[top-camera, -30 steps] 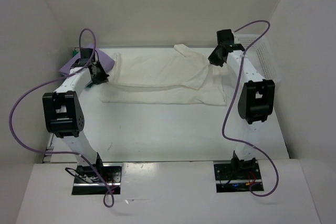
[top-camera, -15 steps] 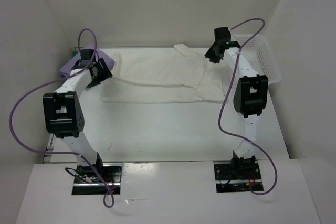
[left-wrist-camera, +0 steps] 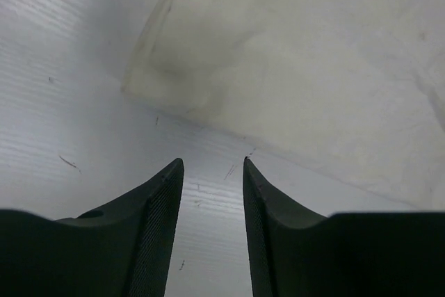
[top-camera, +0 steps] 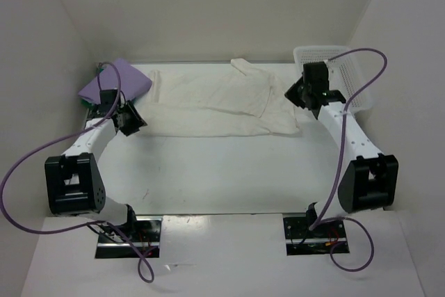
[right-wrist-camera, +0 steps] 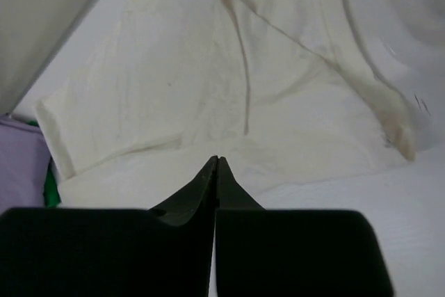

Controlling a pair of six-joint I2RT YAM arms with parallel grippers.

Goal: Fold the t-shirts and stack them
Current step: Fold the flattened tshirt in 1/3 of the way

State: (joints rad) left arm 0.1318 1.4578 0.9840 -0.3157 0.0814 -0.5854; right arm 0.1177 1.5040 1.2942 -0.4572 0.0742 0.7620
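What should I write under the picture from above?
Cream shirt spread across the table, purple shirt in the far-left corner, basket at the far right.

Bright, even light thru-out; soft grey shadow left of cream shirt [left-wrist-camera: 313, 67]; wrist pics bit blurry.

L arm [top-camera: 89, 142]: elbow block swung out to approx 10 o'clock of its base, forearm running up twd 1 o'clock, wrist low. L fingers [top-camera: 133, 119] sit at the end of it. In the wrist cam the L fingers [left-wrist-camera: 153, 227] are parted w/ a clear gap, tips level.

R arm [top-camera: 351, 137]: elbow out at approx 2 o'clock of its base, forearm stretched up twd 11 o'clock. R fingers [top-camera: 293, 94] aim roughly 9 o'clock. Wrist cam shows the R fingers [right-wrist-camera: 198, 189] pressed together, tips touching along a thin seam.
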